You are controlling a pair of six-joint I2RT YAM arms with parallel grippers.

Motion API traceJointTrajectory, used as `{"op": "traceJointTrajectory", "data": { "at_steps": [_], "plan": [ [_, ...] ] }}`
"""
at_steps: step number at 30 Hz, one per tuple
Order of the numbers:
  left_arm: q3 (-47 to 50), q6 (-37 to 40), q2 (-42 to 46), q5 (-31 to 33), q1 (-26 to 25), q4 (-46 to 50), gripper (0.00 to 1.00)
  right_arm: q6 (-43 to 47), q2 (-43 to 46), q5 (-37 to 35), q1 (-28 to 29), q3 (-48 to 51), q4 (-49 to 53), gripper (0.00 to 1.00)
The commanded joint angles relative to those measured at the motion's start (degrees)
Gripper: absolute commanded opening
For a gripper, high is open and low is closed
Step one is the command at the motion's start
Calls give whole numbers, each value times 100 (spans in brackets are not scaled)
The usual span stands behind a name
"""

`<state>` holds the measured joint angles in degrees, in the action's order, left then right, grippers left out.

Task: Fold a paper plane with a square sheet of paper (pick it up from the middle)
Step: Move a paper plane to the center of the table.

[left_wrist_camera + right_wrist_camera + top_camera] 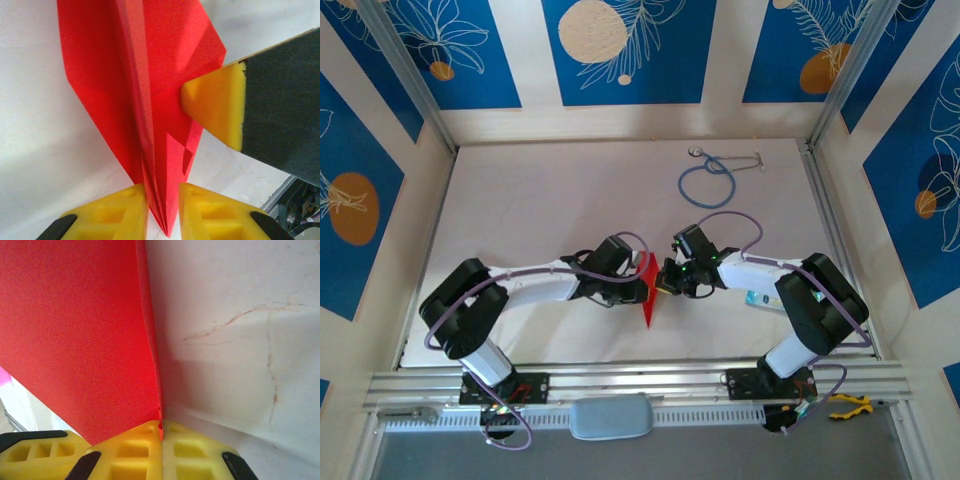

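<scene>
Red paper plane [150,100] (centre ridge folded); left gripper [162,210] part open around ridge, right gripper [161,432] pinching its edge.

Top cam: high at near edge, looks down on whole table [540,200]. Wrist cams: close, opposite sides of paper plane [648,292], shared by all three

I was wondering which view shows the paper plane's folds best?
The left wrist view: the paper plane shows its centre ridge, wings and point, with the tip inside the left gripper. The top external view gives a small, distant red sliver; the right wrist view gives a flat red face clamped in the right gripper.
</scene>
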<state>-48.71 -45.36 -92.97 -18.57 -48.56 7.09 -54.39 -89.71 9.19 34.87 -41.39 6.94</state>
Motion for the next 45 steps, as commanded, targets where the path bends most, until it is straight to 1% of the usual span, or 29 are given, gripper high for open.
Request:
{"op": "traceJointTrajectory", "data": {
  "at_steps": [1, 5, 9, 21, 28, 32, 45],
  "plan": [
    [-300, 55, 39, 163, -120, 234, 24, -89, -104, 102, 20, -126, 112, 2],
    [-339, 65, -68, 110, -127, 161, 28, -95, -108, 117, 14, -125, 88, 2],
    [-410, 123, -137, 191, -137, 273, 31, -100, -112, 127, 17, -112, 81, 2],
    [-517, 225, -387, 246, -145, 426, 33, -136, -95, 232, -7, -46, -70, 2],
    [-442, 221, -288, 425, -148, 442, 34, -136, -90, 234, -16, -41, -83, 2],
    [-393, 230, -211, 607, -149, 513, 37, -142, -90, 231, -17, -19, -90, 2],
    [-343, 161, -268, 697, -145, 447, 38, -142, -123, 285, -33, -19, -153, 2]
  ]
}}
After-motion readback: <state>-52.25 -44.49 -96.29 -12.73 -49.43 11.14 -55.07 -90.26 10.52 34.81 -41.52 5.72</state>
